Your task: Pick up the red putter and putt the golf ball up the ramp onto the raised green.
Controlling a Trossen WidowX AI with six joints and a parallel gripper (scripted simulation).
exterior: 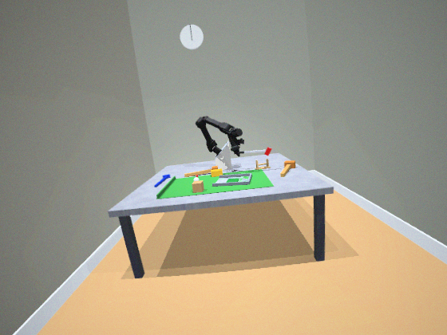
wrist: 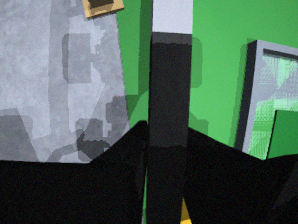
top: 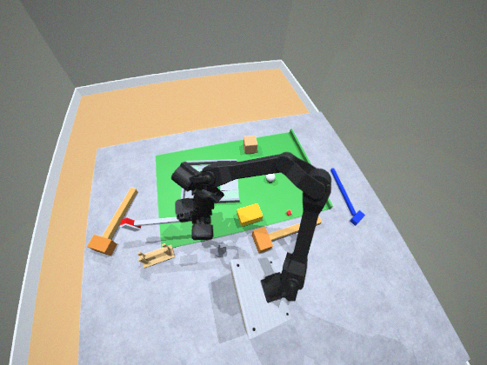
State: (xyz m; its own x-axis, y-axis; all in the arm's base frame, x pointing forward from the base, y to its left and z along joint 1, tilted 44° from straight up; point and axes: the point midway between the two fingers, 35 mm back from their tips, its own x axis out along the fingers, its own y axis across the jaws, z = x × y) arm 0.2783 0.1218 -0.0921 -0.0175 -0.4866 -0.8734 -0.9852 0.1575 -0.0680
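My gripper (top: 194, 215) (exterior: 239, 151) (wrist: 156, 127) is shut on the dark grip of the red putter (top: 148, 222) (exterior: 255, 151) (wrist: 170, 3). The putter is held level above the table, its red head (top: 127, 222) (exterior: 267, 151) pointing away from the arm. The white golf ball (top: 270, 177) (exterior: 195, 179) rests on the green mat (top: 278, 200) (exterior: 179, 188), left of the arm's elbow. The raised green (top: 231, 189) (exterior: 233, 179) (wrist: 252, 90), a grey-framed platform, lies on the mat partly hidden under the wrist.
On the mat are a yellow block (top: 250, 214) (exterior: 216, 172), a tan cube (top: 250, 144) (exterior: 198, 186) and a small red cube (top: 289, 212). Around it lie a blue putter (top: 345, 195) (exterior: 162, 180), two orange mallets (top: 110, 223) (top: 270, 236) and a wooden stand (top: 156, 255).
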